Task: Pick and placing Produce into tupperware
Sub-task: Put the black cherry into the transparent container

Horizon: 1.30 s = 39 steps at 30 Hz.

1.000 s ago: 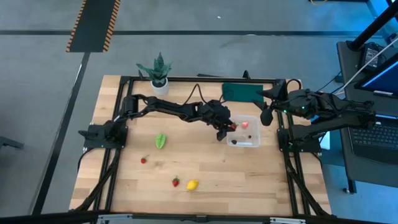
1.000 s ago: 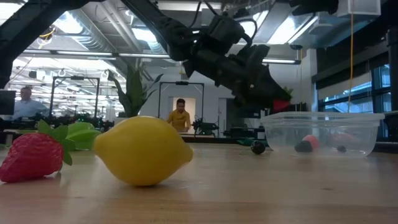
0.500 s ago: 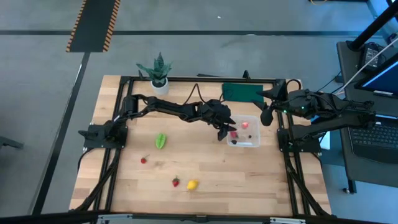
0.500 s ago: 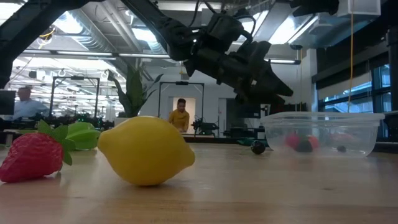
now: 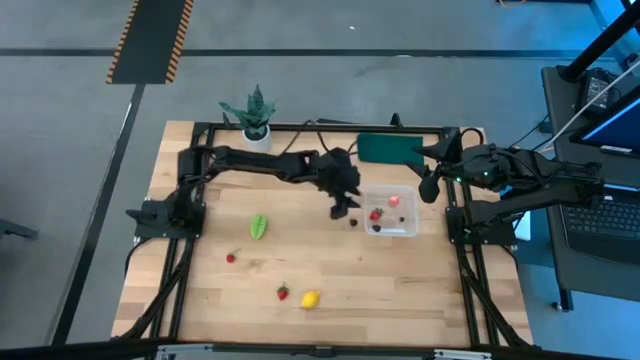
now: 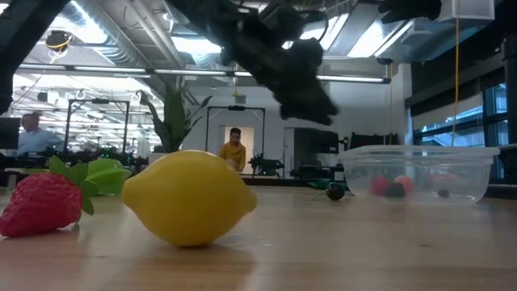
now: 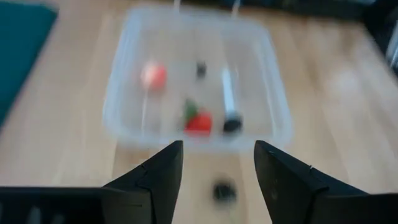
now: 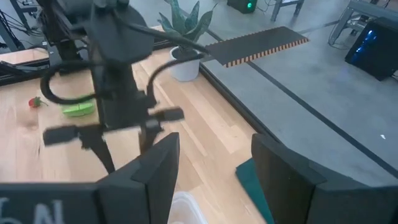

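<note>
The clear tupperware [image 5: 410, 228] [image 7: 124, 112] stands on the table's right half. In it lie a red berry [image 7: 199, 121], a pink round fruit [image 7: 153, 76] and dark berries [image 7: 231, 124]. My left gripper [image 5: 345, 208] [image 7: 217, 180] hangs open and empty just left of the box, above a dark berry [image 7: 222, 190] on the wood. The green leafy piece [image 5: 258, 226], a lemon [image 5: 310, 297] [image 6: 190, 196] and two red berries [image 5: 231, 257] [image 5: 283, 292] lie on the table's left and near parts. My right gripper [image 5: 428, 185] [image 8: 214, 168] waits open, raised at the right edge.
A potted plant [image 5: 256, 120] stands at the far left corner. A flat dark green rectangle [image 5: 388, 148] lies beyond the tupperware. Black frame rails [image 5: 180, 280] run along the table's edges. Bare wood lies between the box and the produce. People show in the room behind.
My left gripper has opened over the tupperware and let go of a red berry, which now lies inside the box. The gripper has then risen and drawn back toward the table's left, clear of the box's rim.
</note>
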Tool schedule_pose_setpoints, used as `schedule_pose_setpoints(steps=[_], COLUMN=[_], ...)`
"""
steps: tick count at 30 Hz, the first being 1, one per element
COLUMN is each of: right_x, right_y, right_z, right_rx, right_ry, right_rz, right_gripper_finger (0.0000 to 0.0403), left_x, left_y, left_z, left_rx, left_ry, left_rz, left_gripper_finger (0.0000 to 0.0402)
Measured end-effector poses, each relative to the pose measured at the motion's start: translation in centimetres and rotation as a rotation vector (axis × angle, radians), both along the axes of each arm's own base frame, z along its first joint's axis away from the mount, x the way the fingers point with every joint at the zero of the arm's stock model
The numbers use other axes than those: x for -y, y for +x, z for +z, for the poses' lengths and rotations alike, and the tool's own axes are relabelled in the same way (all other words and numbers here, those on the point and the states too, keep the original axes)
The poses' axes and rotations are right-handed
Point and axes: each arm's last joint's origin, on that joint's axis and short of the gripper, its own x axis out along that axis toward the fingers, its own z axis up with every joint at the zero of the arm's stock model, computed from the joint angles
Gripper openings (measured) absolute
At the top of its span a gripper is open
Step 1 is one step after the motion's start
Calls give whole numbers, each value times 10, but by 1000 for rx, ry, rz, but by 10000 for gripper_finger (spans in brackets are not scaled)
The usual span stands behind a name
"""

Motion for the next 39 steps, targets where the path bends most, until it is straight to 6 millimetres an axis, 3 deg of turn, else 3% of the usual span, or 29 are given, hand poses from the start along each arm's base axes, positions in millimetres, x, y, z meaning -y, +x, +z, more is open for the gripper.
schedule_pose_setpoints(steps=[4, 10, 15, 29, 39], right_x=[0, 0, 0, 0, 0], right_y=[0, 0, 0, 0, 0], right_z=[0, 0, 0, 0, 0], right_rx=[-2, -4, -3, 2, 3], right_ry=[-2, -5, -5, 2, 5], right_rz=[1, 2, 2, -1, -3], right_gripper_finger=[204, 204, 204, 204, 204], left_x=[9, 29, 39, 56, 50], left_y=[-14, -11, -5, 18, 19], left_z=[11, 10, -3, -53, -55], left_rx=[-88, -87, -118, -126, -125], left_ry=[-11, 38, 139, 79, 135], left_rz=[-16, -58, -65, -17, 45], left_gripper_finger=[197, 194, 194, 172, 147])
